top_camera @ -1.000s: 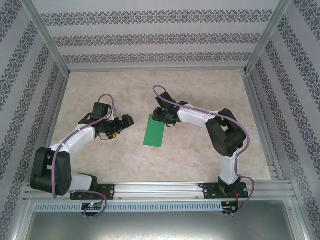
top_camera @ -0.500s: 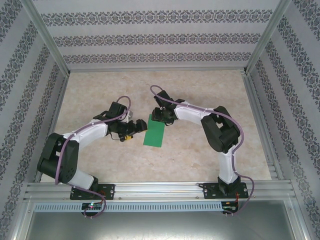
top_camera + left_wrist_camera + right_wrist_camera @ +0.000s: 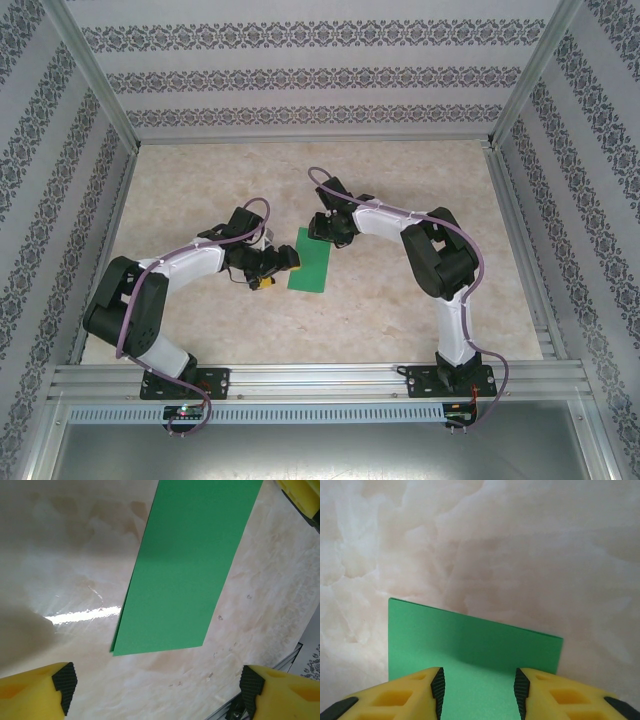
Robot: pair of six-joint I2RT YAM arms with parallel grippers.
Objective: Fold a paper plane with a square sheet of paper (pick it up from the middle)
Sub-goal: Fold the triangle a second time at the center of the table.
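Left gripper [image 3: 281,264] is spread wide open with nothing between its fingers [image 3: 35,692], sitting at roughly 9 o'clock of the green paper [image 3: 309,263], just beside its long edge. Right gripper [image 3: 322,233] is open too, jaws straddling the paper's 12 o'clock end. Paper's lying flat mid-table [image 3: 200,185] and looks like a long rectangle.

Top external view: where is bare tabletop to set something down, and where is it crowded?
Free: far strip of table along the back wall, and the near stretch by the front rail. Crowded: mid-table, where the left end effector and right end effector border the green paper.
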